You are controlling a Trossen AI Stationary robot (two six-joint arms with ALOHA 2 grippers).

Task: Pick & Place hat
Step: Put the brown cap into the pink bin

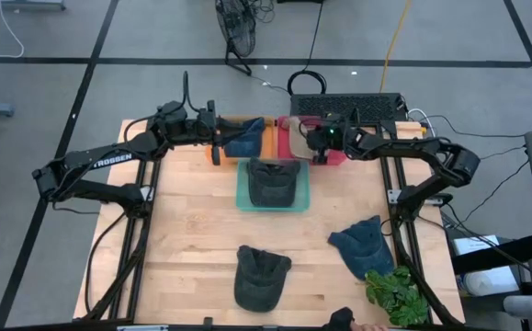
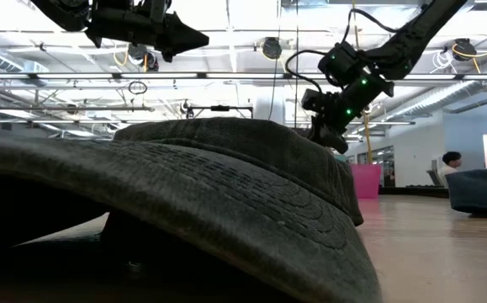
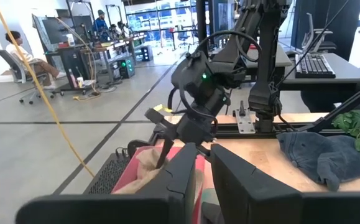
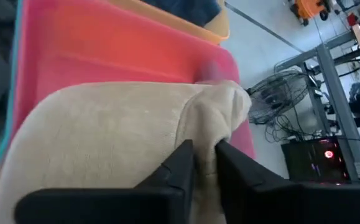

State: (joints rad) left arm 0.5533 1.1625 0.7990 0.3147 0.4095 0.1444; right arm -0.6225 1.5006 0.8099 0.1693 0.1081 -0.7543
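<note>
- Right gripper (image 4: pixel 204 163) hangs over the pink bin (image 1: pixel 295 147) at the bench's far edge, jaws clamped on a fold of the tan hat (image 4: pixel 117 143) lying in it.
- Left gripper (image 1: pixel 212 129) hovers by the orange bin (image 1: pixel 218 152); jaws nearly together, empty.

The only readable lettering is the brand name "TROSSEN", printed in white capitals along the left arm (image 1: pixel 109 162) in the high view, on the dark link running toward nine o'clock from the table's centre. No other label, number or sign can be made out in any view.
</note>
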